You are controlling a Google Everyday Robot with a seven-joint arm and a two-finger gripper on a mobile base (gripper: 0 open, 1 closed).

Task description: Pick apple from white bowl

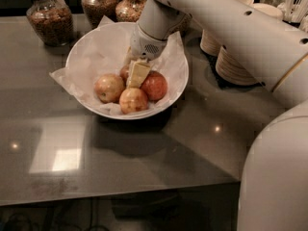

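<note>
The white bowl, wide and lined with crumpled white paper, stands on the dark table at the upper left of the camera view. It holds two pale yellow-pink apples and a brighter red apple. My gripper reaches down into the bowl's middle, right among the apples. The apple, dull and dark, shows only as a sliver at the gripper's left side; the rest is hidden behind the gripper.
Three glass jars of brown food stand behind the bowl. Stacked beige paper bowls and cups stand to its right under my arm. My white body fills the lower right. The table's front edge runs below.
</note>
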